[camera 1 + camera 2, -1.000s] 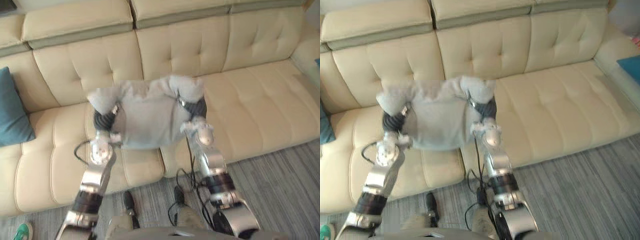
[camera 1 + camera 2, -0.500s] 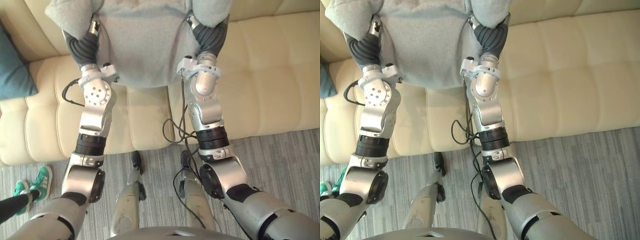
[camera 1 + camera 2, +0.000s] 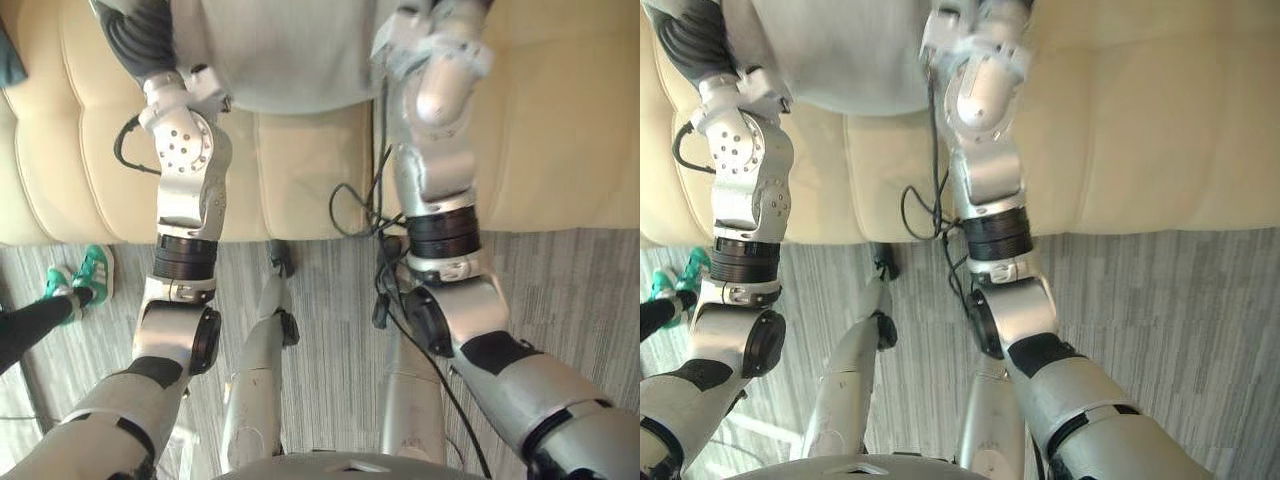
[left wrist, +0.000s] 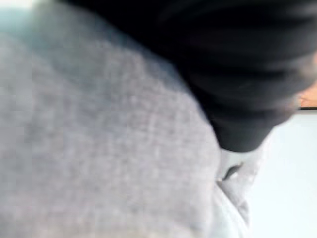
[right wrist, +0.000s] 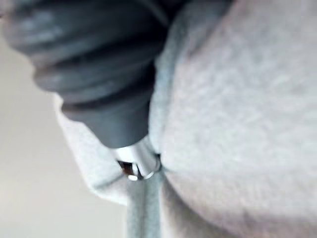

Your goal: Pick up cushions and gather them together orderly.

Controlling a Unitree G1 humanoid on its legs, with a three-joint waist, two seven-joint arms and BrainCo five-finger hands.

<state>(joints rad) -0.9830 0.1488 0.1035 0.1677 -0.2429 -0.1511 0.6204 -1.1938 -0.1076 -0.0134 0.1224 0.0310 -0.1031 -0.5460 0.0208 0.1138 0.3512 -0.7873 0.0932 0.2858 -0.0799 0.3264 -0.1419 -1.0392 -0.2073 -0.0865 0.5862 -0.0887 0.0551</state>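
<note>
Camera lower; grey cushion (image 3: pixel 285 55) crosswise over sofa (image 3: pixel 560 120)

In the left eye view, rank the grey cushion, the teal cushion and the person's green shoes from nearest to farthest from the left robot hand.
1. Grey cushion: against the left robot hand, just to its right.
2. Teal cushion: on the sofa, at the view's left edge.
3. Green shoes: down on the floor, lower left.

The cushion (image 3: pixel 290 50) is seen as plain pale grey; the sofa (image 3: pixel 300 170) is coloured cream; the floor (image 3: pixel 560 285) is striped in greys; a person's shoes (image 3: pixel 95 268) are coloured green.
</note>
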